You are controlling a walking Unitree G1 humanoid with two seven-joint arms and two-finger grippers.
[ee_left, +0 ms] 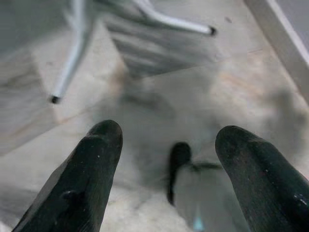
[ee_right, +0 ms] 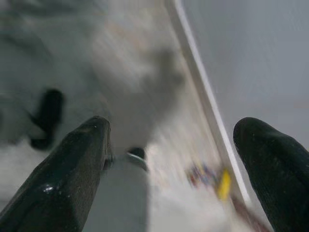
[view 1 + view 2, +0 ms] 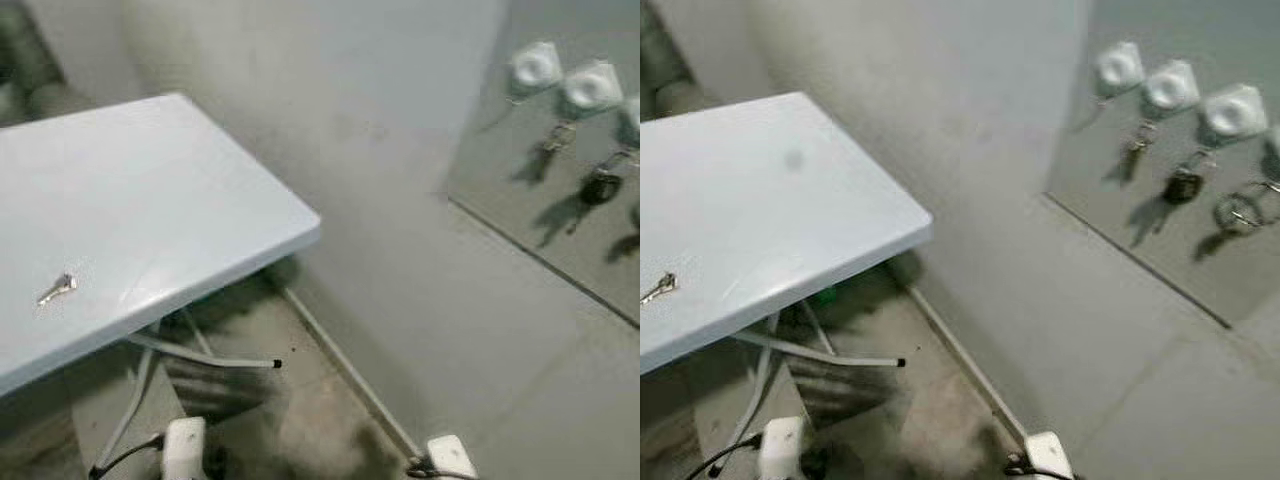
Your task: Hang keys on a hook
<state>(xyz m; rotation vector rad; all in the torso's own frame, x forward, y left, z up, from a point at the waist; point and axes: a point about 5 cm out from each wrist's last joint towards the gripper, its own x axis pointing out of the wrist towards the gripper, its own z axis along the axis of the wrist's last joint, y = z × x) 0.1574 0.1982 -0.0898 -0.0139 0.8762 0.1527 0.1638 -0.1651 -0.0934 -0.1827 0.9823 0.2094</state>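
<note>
A small silver metal key (image 3: pixel 57 289) lies flat on the pale blue table (image 3: pixel 180 200); both the left gripper (image 1: pixel 166 169) and the right gripper (image 2: pixel 169 164) hang spread apart, empty.

I see a white folding table (image 3: pixel 170 200) standing on the tiled floor (image 3: pixel 300 420), a single silver key (image 3: pixel 57 290) lying near the table's front edge.

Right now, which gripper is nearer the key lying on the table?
Left. The left gripper hangs low over the floor by the table's legs, below the key on the table. The right gripper hangs farther right, along the wall's baseboard.
</note>
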